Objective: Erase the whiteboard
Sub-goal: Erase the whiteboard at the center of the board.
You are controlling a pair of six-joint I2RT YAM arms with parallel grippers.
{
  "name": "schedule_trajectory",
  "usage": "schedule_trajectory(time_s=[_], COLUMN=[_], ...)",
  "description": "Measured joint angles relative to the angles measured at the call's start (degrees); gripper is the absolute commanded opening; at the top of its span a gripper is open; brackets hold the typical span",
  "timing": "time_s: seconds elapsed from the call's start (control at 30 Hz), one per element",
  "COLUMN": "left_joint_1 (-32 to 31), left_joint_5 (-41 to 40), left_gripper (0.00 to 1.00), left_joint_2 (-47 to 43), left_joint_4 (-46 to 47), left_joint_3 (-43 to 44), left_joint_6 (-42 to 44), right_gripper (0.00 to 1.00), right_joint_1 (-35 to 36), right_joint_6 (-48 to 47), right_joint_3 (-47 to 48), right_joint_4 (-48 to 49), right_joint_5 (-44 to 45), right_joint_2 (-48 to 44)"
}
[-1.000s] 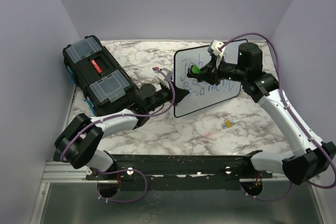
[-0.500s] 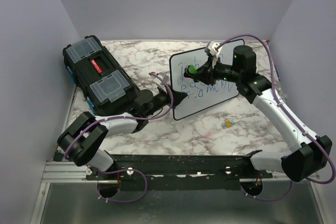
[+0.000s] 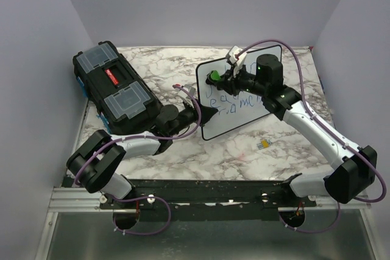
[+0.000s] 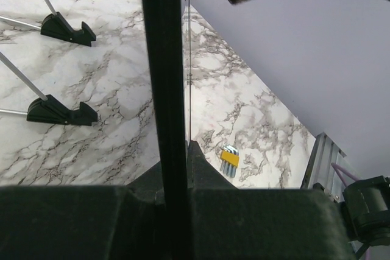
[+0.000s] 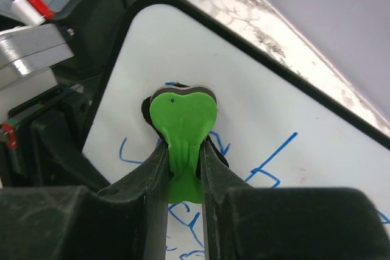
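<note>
Black toolbox sits far left, untouched. My left gripper is still clamped on the near-left edge of the whiteboard, which it holds up above the table at centre. On the left wrist cam the black frame runs straight down between the fingers. In the last second the board slid slightly left, and my right gripper, pinched on the green eraser, swept left along the top row to the upper-left corner. I read that as the first pass about done. The blue writing lower down remains, so most of the job is left. My right arm hides the board's upper right, so I can't confirm it's clean. The right wrist cam shows only the eraser against the board, so pad contact isn't verifiable. The small yellow item on the table is a set of hex keys.
</note>
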Motion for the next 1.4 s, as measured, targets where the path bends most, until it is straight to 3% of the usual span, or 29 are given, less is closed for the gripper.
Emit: schedule_trajectory(time_s=[0.27,0.7,1.07,1.4], left_joint_1=[-1.2,-1.64,-1.9,-2.03], left_joint_5=[-1.31,-1.88,-2.49,-2.82], left_gripper=[0.0,0.0,0.0,0.0], left_joint_2=[-0.02,-0.02,-0.13,-0.15], left_joint_4=[-0.81,-2.6,-2.78,-2.91], left_joint_3=[0.52,1.68,1.68,1.66], left_joint_6=[0.72,0.7,0.02,-0.24], right_gripper=[0.01,0.01,0.01,0.01], right_joint_1=[0.04,4.28,4.81,4.33], right_joint_6=[0.94,-4.37,0.04,-9.99], right_joint_3=[-0.07,-0.57,-2.29,-3.89], right_joint_4=[3.48,0.5,6.01,-0.57], right_joint_5=[7.89,0.59,17.57,3.5], right_joint_2=[0.11,0.09,-0.81,-1.49])
